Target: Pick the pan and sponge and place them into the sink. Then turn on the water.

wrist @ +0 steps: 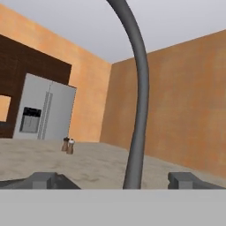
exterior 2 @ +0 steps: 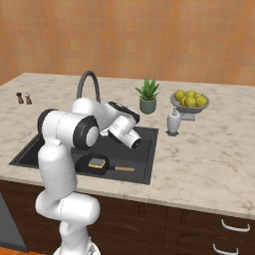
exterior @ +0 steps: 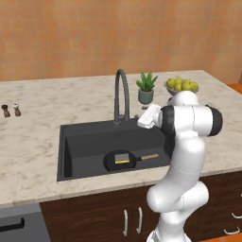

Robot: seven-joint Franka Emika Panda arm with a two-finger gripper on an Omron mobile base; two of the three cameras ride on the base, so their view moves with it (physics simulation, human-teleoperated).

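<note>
Pan [exterior: 119, 160]: lies flat on the floor of the sink [exterior: 85, 142], toward the front edge, right of the basin's middle. Its light wooden handle points to 3 o'clock in the left base view. Sponge [exterior: 122, 158]: yellow block with a darker layer, resting inside the pan, touching its bottom.

Sink: dark rectangular basin set into a pale marbled counter [exterior: 42, 113]. Faucet [exterior: 121, 94]: tall dark arch rising at the back rim, at 12 o'clock from the pan. No stream visible under its spout.

Gripper [wrist: 115, 178]: in the hand view its two dark fingertips stand wide apart with the faucet's stem between them, just ahead; nothing held, contact with the stem cannot be told. In the left base view the hand sits above the sink's back right corner, at 3 o'clock from the faucet base.

Counter contents: potted plant [exterior: 146, 88] and bowl of lemons [exterior: 181, 86] behind the sink to the right; a small white bottle [exterior 2: 173, 121] just beside the sink's right rim; two small shakers [exterior: 11, 110] far left, well apart from the sink.

Room: orange walls behind the counter; dark wood cabinet doors [exterior: 127, 217] with light handles below. Hand view shows a silver fridge [wrist: 44, 108] beside dark cabinets at 9 o'clock.
</note>
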